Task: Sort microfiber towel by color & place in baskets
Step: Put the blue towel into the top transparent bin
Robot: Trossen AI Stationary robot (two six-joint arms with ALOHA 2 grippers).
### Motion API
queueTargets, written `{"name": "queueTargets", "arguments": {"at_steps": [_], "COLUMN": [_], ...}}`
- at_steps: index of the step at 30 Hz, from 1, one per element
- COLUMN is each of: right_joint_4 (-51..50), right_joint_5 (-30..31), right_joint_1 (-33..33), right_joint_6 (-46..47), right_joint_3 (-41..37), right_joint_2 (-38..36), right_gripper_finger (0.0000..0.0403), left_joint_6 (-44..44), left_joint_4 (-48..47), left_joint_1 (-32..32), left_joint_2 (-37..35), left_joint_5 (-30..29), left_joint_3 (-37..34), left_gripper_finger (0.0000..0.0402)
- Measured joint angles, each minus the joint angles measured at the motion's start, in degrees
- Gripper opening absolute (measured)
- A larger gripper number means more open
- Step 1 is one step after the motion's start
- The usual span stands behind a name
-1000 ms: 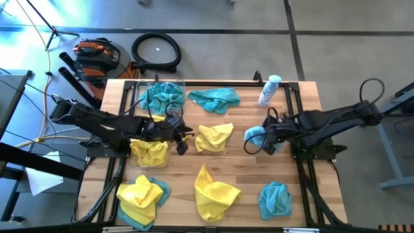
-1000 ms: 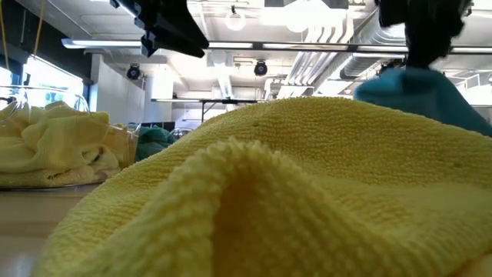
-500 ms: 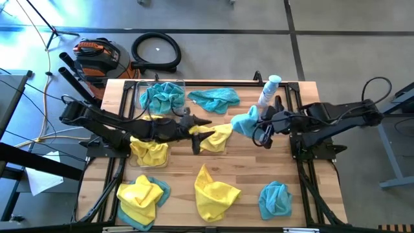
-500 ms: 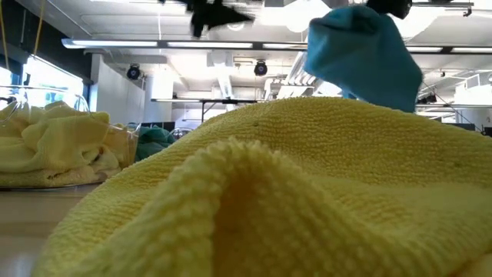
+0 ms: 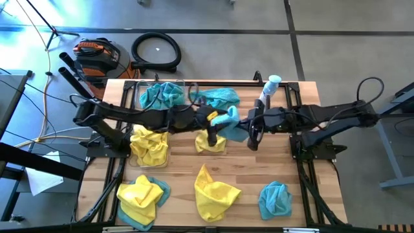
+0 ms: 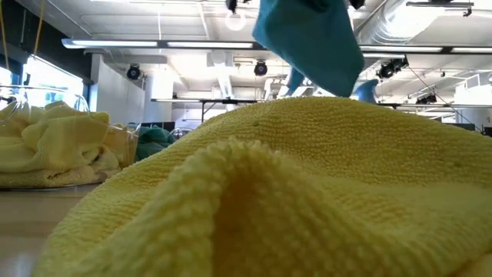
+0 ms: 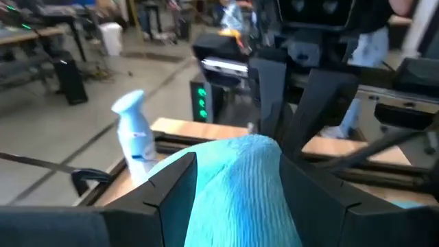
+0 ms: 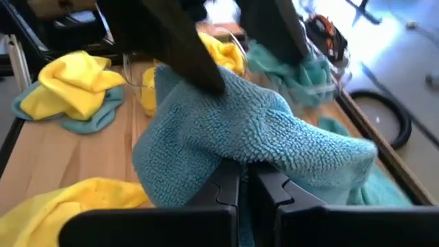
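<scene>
Above mid-surface, my right pincer [image 5: 240, 123] is clenched on a teal towel [image 5: 228, 122]; my left pincer [image 5: 213, 119] straddles it, fingers spread.

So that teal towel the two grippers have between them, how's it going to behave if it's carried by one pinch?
Probably floppy: the teal towel drapes in folds over the shut right gripper and hangs as a loose flap in the low view. Likely light, since a small pinch keeps it above the table. Its fuzzy pile should resist slipping, though it may snag the left gripper's open fingers.
</scene>
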Motion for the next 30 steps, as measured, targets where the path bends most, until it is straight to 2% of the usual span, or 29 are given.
{"name": "queueTargets", "arguments": {"at_steps": [5,13,16,19,22,26,30], "right_joint_4": [2.6,3.5,3.6,3.7,3.4,3.1,0.9], "right_joint_5": [-0.1,-1.0,-1.0,-0.4,-0.4,0.1,1.4], "right_joint_1": [0.0,0.0,0.0,0.0,0.0,0.0,0.0], "right_joint_6": [-2.7,-3.8,-3.8,-3.5,-2.0,-0.8,0.5], "right_joint_3": [0.0,0.0,0.0,0.0,0.0,0.0,0.0], "right_joint_2": [0.3,-0.4,-0.4,-0.5,-0.5,-0.5,-0.5], "right_gripper_finger": [0.0001,0.0001,0.0001,0.0005,0.0028,0.0080,0.0126], "left_joint_6": [0.0,-0.1,0.5,0.1,1.3,1.8,3.5], "left_joint_4": [-4.7,-8.8,-9.0,-9.2,-10.1,-13.4,-24.2], "left_joint_1": [0.6,0.6,0.6,0.6,1.0,2.5,5.6], "left_joint_2": [3.9,5.6,5.6,5.6,5.6,5.1,2.3], "left_joint_5": [4.2,4.4,4.4,5.4,6.4,6.5,5.2], "left_joint_3": [5.2,6.3,6.3,6.3,6.3,6.8,9.8], "left_gripper_finger": [0.0198,0.0190,0.0152,0.0087,0.0020,0.0014,0.0005]}}
